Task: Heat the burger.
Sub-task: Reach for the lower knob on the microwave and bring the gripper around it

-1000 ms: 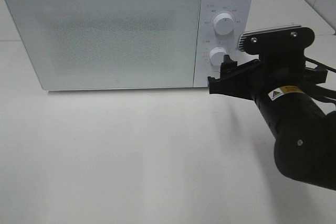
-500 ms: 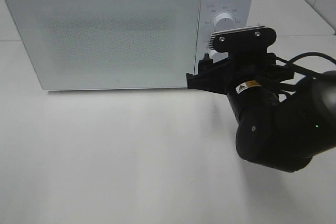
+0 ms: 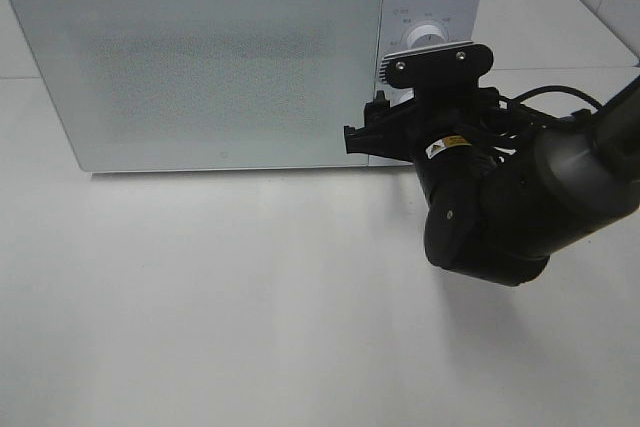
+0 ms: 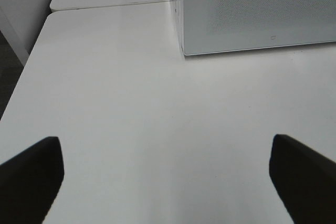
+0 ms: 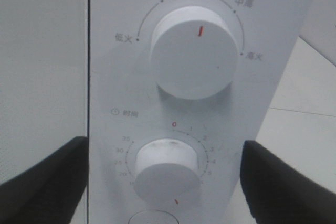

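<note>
The surface (image 3: 250,297) occupies the whole near field and carries nothing in front of the microwave (image 3: 230,67). The left end effector (image 4: 168,177) hangs over the surface at the 9 o'clock side of the microwave. Its jaws are spread wide with nothing between them. At 3 o'clock the right arm reaches in, and the right end effector (image 3: 368,132) is at the front of the control panel, close to the seam beside the door (image 3: 200,72). Its jaws are apart and grip nothing. Over the last second this end effector has travelled forward and toward 9 o'clock, up to the lower dial on the panel, and the arm body has swung in behind it. In the right wrist view the jaws straddle the timer knob (image 5: 167,169) without touching it. The red mark on that knob is near 6 o'clock on its dial, away from the red zero at 12 o'clock. The power knob (image 5: 193,51) points to 12 o'clock, the middle setting. The burger is not visible in any view. The door is shut and its dotted panel hides the cavity, so whether the burger is inside cannot be confirmed. Judged from the closed door and the offset timer mark, loading is probably complete and the timer is probably set. The movement is likely an approach to the timer dial. Confirm that the timer stays off zero before treating the heating step as started.
</note>
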Robot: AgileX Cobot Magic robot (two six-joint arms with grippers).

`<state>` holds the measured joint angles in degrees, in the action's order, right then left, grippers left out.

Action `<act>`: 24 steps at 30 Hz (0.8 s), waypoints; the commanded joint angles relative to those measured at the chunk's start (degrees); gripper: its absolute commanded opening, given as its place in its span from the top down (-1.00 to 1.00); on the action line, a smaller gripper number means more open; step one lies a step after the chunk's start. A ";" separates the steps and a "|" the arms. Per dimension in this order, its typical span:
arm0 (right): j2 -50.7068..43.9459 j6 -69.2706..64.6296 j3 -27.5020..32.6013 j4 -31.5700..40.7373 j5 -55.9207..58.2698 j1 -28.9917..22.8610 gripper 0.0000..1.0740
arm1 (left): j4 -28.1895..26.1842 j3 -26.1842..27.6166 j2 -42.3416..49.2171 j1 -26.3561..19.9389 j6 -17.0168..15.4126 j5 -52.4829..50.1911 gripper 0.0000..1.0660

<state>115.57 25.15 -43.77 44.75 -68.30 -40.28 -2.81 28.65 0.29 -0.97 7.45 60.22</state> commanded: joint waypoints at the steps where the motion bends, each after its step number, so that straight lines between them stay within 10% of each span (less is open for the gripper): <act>1: 0.92 -0.86 -1.43 -1.43 0.92 1.32 -0.41 | -0.23 -0.11 1.15 -0.17 -0.34 -0.57 -0.87; 24: 4.64 -1.95 -3.95 -2.29 1.49 3.44 -0.36 | -0.23 -0.11 1.09 -0.17 -0.29 -0.57 -0.87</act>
<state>120.55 23.78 -46.98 43.09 -66.41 -37.24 -2.81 28.65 0.29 -0.97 7.45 60.22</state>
